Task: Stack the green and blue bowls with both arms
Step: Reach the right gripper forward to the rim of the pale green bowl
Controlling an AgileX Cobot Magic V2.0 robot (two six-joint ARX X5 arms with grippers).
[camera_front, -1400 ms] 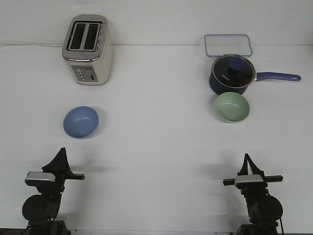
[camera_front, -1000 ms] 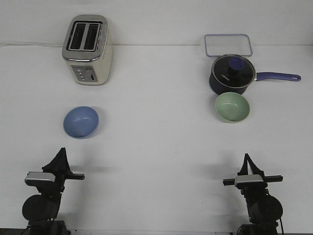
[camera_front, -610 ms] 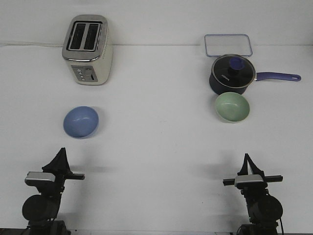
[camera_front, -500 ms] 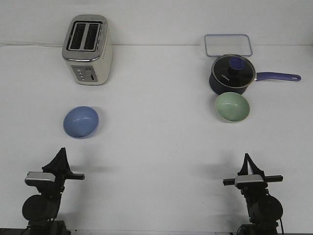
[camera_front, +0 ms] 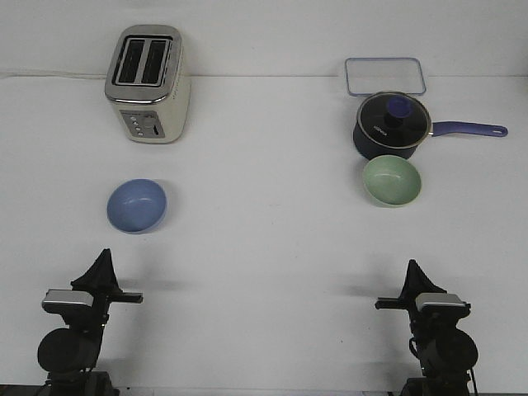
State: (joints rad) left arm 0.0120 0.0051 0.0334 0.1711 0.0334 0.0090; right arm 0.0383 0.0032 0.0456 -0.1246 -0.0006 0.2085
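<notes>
The periwinkle blue bowl (camera_front: 136, 205) sits upright on the white table at the left. The pale sage green bowl (camera_front: 393, 181) sits upright at the right, just in front of the saucepan and almost touching it. Both bowls are empty. My left gripper (camera_front: 103, 257) is low at the front left, straight in front of the blue bowl and well short of it. My right gripper (camera_front: 411, 269) is low at the front right, well short of the green bowl. The fingers of both grippers meet in a point and hold nothing.
A cream toaster (camera_front: 148, 82) stands at the back left. A dark navy saucepan (camera_front: 391, 124) with a glass lid stands behind the green bowl, its blue handle (camera_front: 469, 129) pointing right. A clear shallow container (camera_front: 384, 76) lies behind the saucepan.
My right wrist has turned a little, so its gripper and camera bar have shifted slightly. The left arm and both bowls have not moved.
</notes>
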